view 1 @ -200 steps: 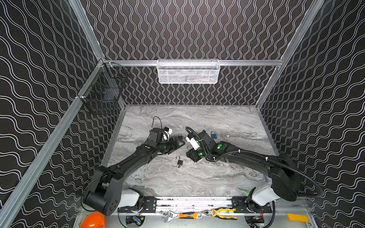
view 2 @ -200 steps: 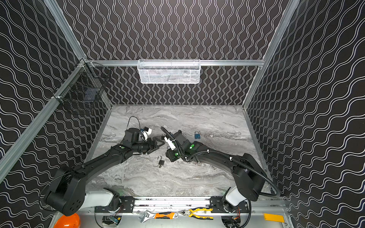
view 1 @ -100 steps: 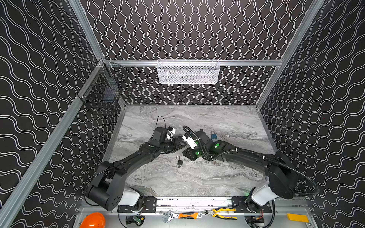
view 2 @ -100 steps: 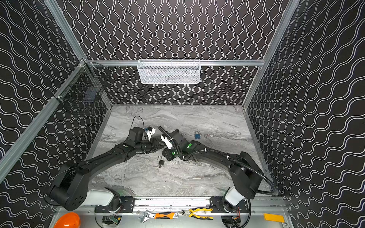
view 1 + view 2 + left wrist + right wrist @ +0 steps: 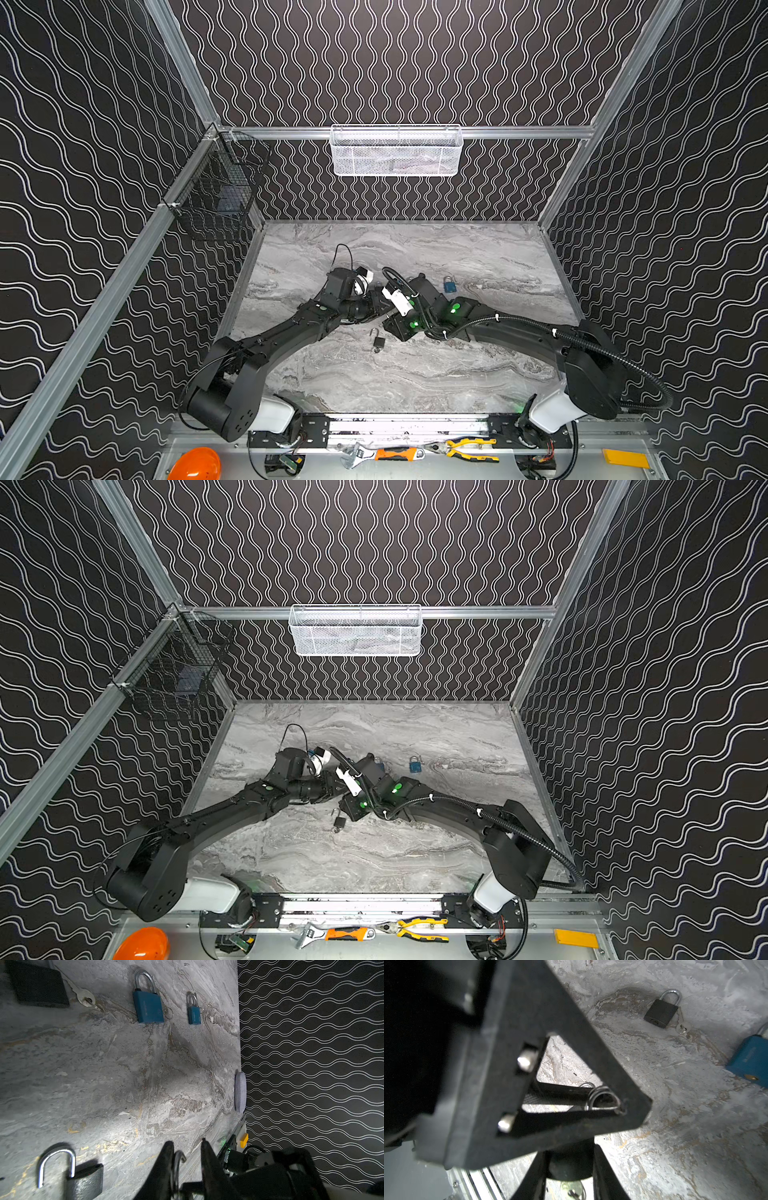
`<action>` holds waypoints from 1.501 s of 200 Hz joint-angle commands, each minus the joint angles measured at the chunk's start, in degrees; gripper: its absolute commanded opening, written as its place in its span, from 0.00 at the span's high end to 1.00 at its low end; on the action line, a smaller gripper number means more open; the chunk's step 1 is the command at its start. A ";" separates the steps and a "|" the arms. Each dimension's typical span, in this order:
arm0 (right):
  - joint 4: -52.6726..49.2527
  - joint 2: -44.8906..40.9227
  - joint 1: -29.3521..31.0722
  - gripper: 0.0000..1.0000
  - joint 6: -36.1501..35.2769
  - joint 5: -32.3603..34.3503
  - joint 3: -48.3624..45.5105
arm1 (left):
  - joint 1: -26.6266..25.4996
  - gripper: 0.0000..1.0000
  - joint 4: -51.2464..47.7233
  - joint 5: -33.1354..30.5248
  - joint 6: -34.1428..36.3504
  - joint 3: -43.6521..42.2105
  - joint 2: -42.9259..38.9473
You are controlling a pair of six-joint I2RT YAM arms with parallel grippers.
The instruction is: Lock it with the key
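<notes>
In the right wrist view my right gripper [image 5: 570, 1153] is shut on a dark padlock body [image 5: 569, 1164]. A key [image 5: 571, 1188] with a small ring sticks out of that lock towards the camera. My left gripper [image 5: 186, 1144] meets it from the other side. Its fingers stand narrowly apart around a curved metal loop [image 5: 179, 1157] that looks like that lock's shackle. The loop [image 5: 602, 1099] lies against one finger, and a gap shows to the other. In both top views the two grippers meet mid-table, left gripper [image 5: 376, 305], and the held lock is hidden there.
An open black padlock [image 5: 378, 340] [image 5: 83, 1180] lies on the marble just in front of the grippers. Behind them lie a shut black padlock [image 5: 661, 1013] with its key [image 5: 683, 1027] and two blue padlocks [image 5: 148, 1008] [image 5: 194, 1014]. Wire baskets hang on the walls.
My left arm has moved right until its gripper meets the right gripper, and its jaws have narrowed around the metal loop. The right gripper has shifted slightly left with its grip unchanged.
</notes>
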 commanded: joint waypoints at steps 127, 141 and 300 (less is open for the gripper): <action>0.71 -0.38 0.15 0.82 0.15 0.85 0.40 | -0.37 0.99 -1.32 -3.38 1.05 0.59 -0.53; 0.81 -0.37 0.18 0.80 0.30 1.08 0.19 | -0.37 1.00 -1.27 -3.53 1.03 0.36 -0.74; 5.48 -8.91 -1.04 0.46 12.38 0.86 -7.74 | -0.40 1.00 -6.34 -7.81 0.64 2.69 -1.97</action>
